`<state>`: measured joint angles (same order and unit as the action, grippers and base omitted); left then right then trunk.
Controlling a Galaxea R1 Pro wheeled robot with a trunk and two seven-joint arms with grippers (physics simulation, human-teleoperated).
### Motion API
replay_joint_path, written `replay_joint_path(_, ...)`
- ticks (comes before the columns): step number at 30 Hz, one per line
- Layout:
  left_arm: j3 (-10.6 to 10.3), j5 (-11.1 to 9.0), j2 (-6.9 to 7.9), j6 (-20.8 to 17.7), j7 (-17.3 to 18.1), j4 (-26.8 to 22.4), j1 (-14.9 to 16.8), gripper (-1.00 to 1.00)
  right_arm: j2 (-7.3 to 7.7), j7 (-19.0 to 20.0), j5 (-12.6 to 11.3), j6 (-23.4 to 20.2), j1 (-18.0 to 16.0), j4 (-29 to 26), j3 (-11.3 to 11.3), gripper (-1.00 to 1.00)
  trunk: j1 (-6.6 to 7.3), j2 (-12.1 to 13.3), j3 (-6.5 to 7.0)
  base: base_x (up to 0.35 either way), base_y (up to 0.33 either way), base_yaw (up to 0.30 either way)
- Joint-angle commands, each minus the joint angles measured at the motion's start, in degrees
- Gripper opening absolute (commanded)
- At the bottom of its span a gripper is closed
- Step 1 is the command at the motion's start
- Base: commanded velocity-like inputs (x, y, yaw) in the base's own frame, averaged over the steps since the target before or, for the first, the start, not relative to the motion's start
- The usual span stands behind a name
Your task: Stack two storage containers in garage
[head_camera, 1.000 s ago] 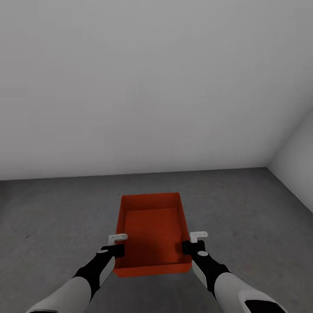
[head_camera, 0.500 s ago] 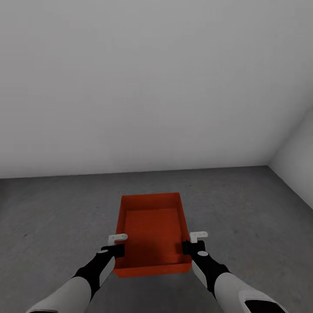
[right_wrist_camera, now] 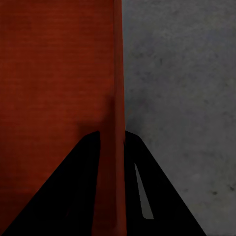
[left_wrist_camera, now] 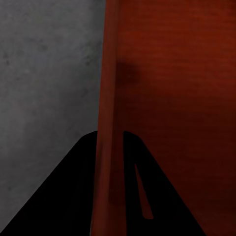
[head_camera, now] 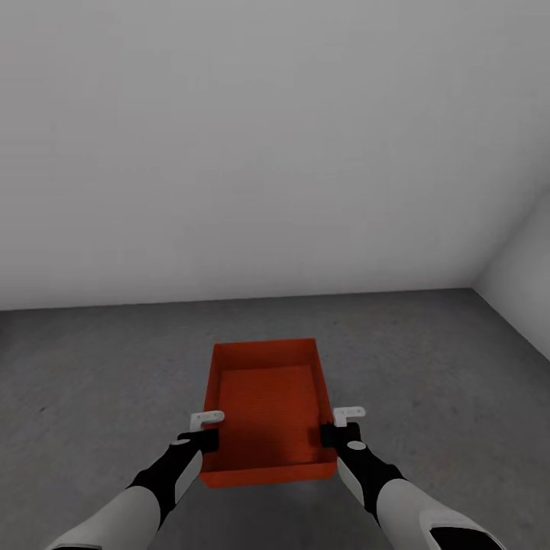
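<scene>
Nothing of the box or the arms has shifted in the head view over the last second; only the wall-floor line has crept very slightly, which suggests a small camera or base drift rather than any move of the things.

From the head, the robot faces a bare white wall over the dark grey floor of the garage. Both arms reach forward with one orange-red box carried between them, open side up. The left gripper pinches the box's left wall near the robot's end, and the right gripper pinches the right wall opposite.

In the left wrist view, the left gripper's two dark fingers straddle the box wall, one inside and one outside, closed narrow on it, with grey floor beyond.

In the right wrist view, the right gripper's fingers likewise clamp the box wall, floor on the outer side.

The step in hand looks like setting down a box in the garage. Whether the box is already resting on the floor or hangs just above it is hard to tell from these angles. The next move calls for lowering level, both arms together, then releasing both walls at once.
</scene>
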<state>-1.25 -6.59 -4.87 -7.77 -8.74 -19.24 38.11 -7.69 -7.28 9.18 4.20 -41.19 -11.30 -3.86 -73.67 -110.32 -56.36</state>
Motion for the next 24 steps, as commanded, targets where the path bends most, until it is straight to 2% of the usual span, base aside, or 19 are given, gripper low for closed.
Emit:
replay_joint_path(1, 1.23, 0.61, 0.82, 1.45, -1.55, -0.80, 0.04, -1.00, -0.03, 0.33, -0.04, 0.20, -0.01, 0.23, -0.10, -1.00, -0.22, -0.44, -0.23, 0.000, 0.000, 0.000)
replay_joint_path(24, 1.22, 0.61, 0.82, 1.45, -1.55, -0.80, 0.04, -1.00, -0.03, 0.27, -0.04, 0.20, 0.01, 0.23, -0.10, -1.00, -5.27, -9.66, -4.36, 0.000, 0.000, 0.000)
